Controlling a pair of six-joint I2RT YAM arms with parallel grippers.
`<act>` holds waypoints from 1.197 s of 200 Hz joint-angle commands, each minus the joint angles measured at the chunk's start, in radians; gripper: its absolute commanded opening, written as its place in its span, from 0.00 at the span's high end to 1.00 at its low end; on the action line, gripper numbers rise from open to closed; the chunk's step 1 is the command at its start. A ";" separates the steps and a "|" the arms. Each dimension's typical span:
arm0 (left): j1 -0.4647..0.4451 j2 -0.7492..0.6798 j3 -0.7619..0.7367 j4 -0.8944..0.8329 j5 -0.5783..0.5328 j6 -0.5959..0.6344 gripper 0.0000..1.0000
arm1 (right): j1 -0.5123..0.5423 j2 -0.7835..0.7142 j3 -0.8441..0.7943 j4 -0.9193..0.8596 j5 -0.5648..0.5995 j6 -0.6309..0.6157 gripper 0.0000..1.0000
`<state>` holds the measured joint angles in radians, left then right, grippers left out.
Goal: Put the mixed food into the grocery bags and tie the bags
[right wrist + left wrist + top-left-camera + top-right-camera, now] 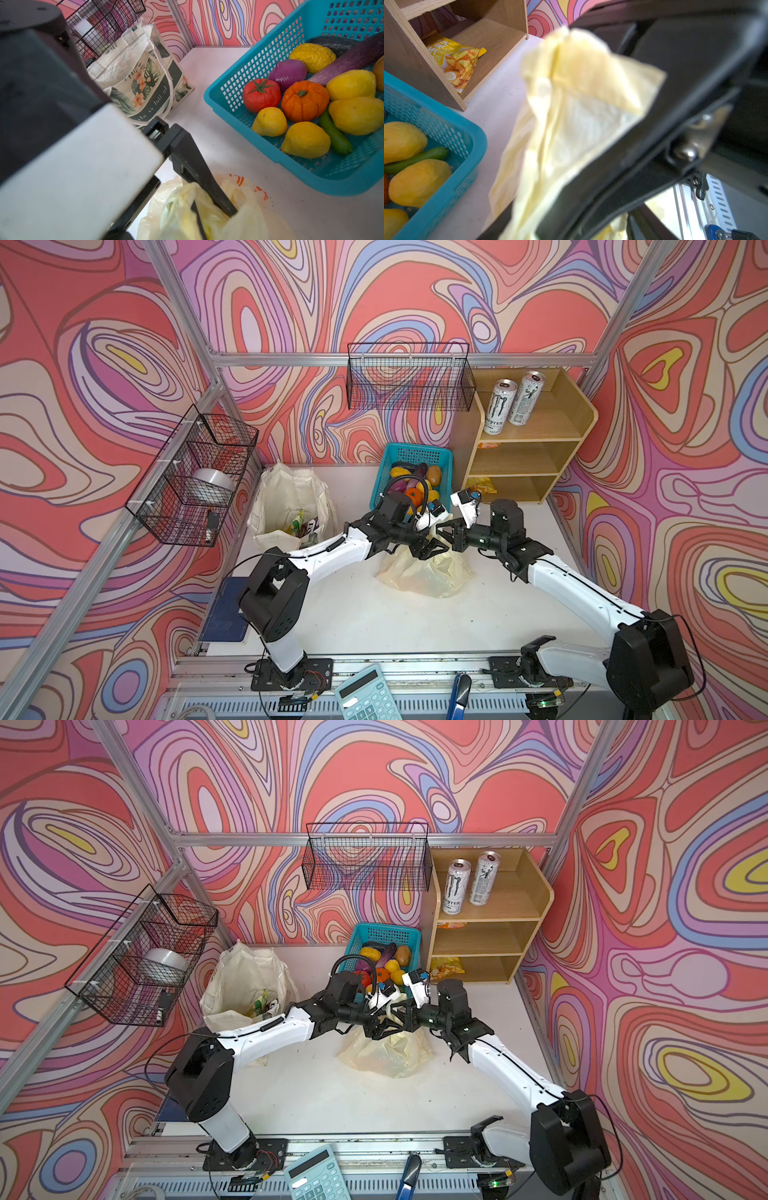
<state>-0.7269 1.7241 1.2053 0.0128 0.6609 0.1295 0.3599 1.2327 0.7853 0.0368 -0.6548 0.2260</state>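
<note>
Far left stands the canvas tote (286,497), w/ snack packets (297,524) inside. In the middle the L gripper (432,548) hangs over the plastic bag (424,576). A yellow handle (581,68) lies by its finger in the left wrist view, but it's still well open, just closing, & doesn't hold it yet. Nose to nose w/ it, the R gripper (448,536) is shut tight, tips in the plastic, & looks to pinch a handle. Just behind, the teal basket (415,452) has lots of toy fruit (304,100). Far right, a snack packet (456,60) sits in the shelf (536,439). The step looks like tying. To do it well: R holds firm, L grabs the other handle, they cross them & pull slow so the thin bag won't rip or tip.
</note>
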 commanded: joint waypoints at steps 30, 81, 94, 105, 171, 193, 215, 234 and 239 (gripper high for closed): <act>-0.035 0.061 -0.006 0.018 0.038 -0.034 0.77 | -0.004 -0.012 -0.003 0.071 -0.017 0.020 1.00; -0.037 0.044 -0.051 0.148 0.020 -0.171 1.00 | -0.018 -0.076 0.020 0.018 -0.001 0.056 0.57; -0.037 0.025 -0.064 0.168 -0.015 -0.196 1.00 | -0.028 -0.116 0.032 -0.003 -0.010 0.071 0.49; -0.032 0.002 -0.072 0.182 -0.036 -0.220 1.00 | -0.032 -0.152 0.047 -0.025 -0.017 0.080 0.45; -0.002 -0.214 0.011 -0.011 -0.198 -0.255 1.00 | -0.041 -0.386 0.079 -0.051 0.180 0.232 0.41; 0.043 -0.288 0.103 -0.138 -0.260 -0.248 1.00 | -0.041 -0.409 0.115 -0.087 0.280 0.271 0.41; 0.111 -0.351 0.196 -0.241 -0.301 -0.246 1.00 | -0.040 -0.395 0.151 -0.135 0.342 0.292 0.40; 0.179 -0.383 0.293 -0.343 -0.339 -0.219 1.00 | -0.039 -0.350 0.176 -0.173 0.342 0.306 0.40; 0.197 -0.390 0.316 -0.367 -0.348 -0.209 1.00 | -0.041 -0.338 0.178 -0.174 0.334 0.314 0.40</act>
<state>-0.5983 1.3811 1.4193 -0.1799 0.3897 -0.1085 0.3218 0.8467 0.9344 -0.0704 -0.3737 0.4931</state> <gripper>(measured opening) 0.051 0.599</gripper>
